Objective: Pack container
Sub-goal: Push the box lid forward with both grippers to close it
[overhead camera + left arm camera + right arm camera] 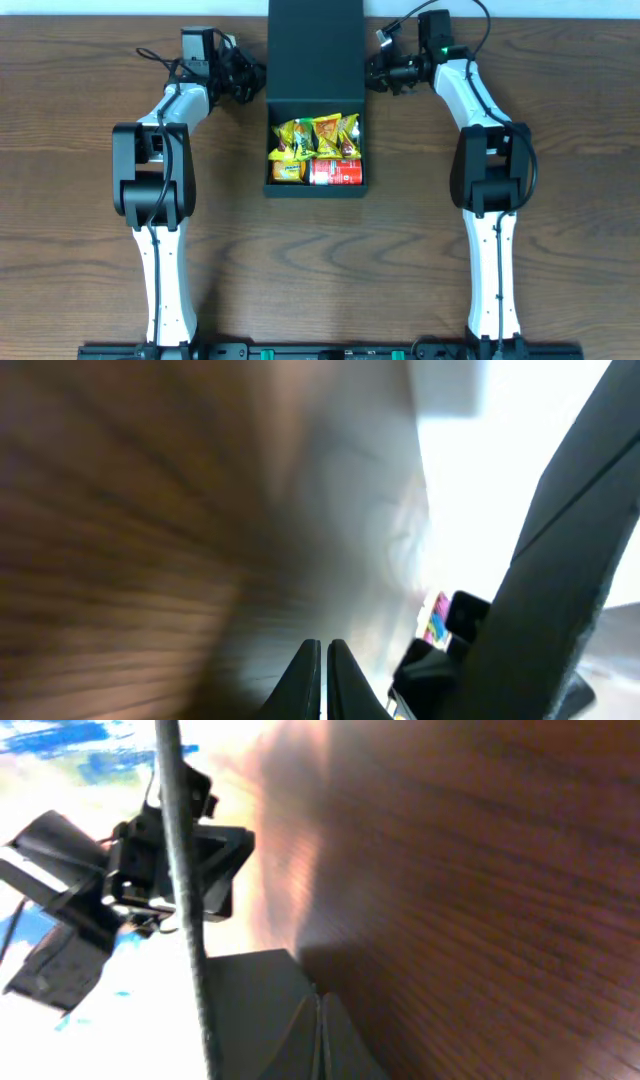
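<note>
The container [315, 188], a dark square box, sits at the centre of the table [80, 200] between the two arms, its hinged flap lid [315, 50] thrown open and lying flat toward the far edge. The compartment is loaded: yellow snack packets [310, 135] fill the rear and left, and a red can [336, 172] lies on its side at the front right. The left gripper [248, 76] stands just beside the lid's left edge and the right gripper [378, 62] just beside its right edge. Whether either touches the lid cannot be determined from above. In the left wrist view the fingertips [309, 678] meet with no gap and nothing between them. The right wrist view shows the same, its fingers [307, 1038] pressed together and empty, with a dark panel, probably the lid, close by. Assessment: filling appears complete, and the step in hand is closing the flap. The next move calls for getting under or against the lid's free edge from both sides and swinging it forward over the contents, evenly, so that it does not twist or shift the box.
</note>
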Tool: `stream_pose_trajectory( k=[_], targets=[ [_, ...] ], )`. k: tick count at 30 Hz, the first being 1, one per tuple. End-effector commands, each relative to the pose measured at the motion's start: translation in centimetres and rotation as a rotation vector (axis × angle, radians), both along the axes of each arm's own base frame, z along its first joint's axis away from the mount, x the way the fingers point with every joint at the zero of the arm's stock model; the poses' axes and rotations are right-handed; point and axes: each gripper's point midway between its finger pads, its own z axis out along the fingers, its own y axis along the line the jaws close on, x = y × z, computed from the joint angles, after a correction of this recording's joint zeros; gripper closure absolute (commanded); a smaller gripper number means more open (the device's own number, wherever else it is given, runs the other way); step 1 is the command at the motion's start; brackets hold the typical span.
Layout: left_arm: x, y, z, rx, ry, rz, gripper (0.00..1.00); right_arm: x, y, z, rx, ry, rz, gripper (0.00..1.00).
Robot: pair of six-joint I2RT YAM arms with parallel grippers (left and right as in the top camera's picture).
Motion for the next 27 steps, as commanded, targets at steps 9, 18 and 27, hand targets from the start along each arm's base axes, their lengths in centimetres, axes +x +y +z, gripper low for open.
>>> stream_pose_trajectory(
  k=[9, 18, 27],
  targets=[
    [-0.9, -0.2, 5.8, -0.067, -0.217, -0.175, 0.94, -0.5, -2.3, 4.3, 0.241, -0.082, 0.101, 0.98],
    [-3.2, -1.5, 11.9, -0.08, -0.454, -0.356, 0.94, -1.5, -2.4, 11.3, 0.359, -0.281, 0.225, 0.98],
    [-5.8, -2.0, 17.3, -0.116, -0.604, -0.473, 0.94, -3.0, -1.9, 18.3, 0.352, -0.394, 0.255, 0.99]
  ],
)
